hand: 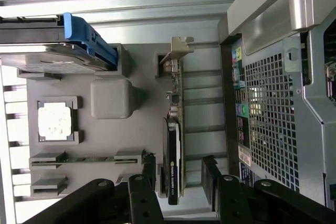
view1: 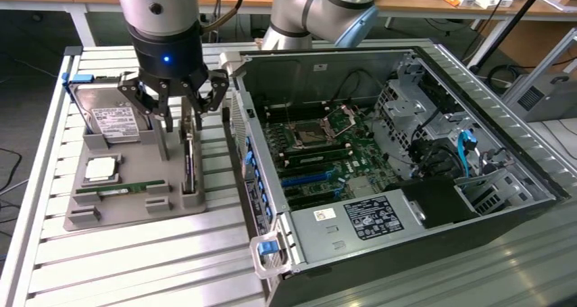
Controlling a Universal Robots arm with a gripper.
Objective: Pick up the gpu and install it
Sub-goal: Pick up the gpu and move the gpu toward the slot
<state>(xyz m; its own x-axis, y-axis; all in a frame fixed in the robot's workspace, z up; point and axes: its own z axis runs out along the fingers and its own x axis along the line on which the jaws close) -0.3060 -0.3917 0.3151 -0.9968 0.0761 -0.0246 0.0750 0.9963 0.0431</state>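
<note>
The gpu (view1: 188, 165) is a thin dark card standing on its edge in a slot of the grey holder tray (view1: 135, 209), at the tray's side nearest the computer case. In the wrist view the gpu (hand: 175, 145) shows edge-on, with its silver bracket (hand: 177, 51) at the far end. My gripper (view1: 178, 128) hangs over the card, open. Its two black fingers (hand: 149, 174) stand one on each side of the card's near end, with a gap on both sides. Nothing is held.
The open computer case (view1: 469, 84) lies at the exterior view's right, with the motherboard (view1: 315, 151) and its blue slots (view1: 305, 179) exposed. On the tray also sit a hard drive (view1: 113, 114), a processor (view1: 101, 170) and a green memory stick (view1: 121, 187). The table (view1: 135, 266) is slatted metal.
</note>
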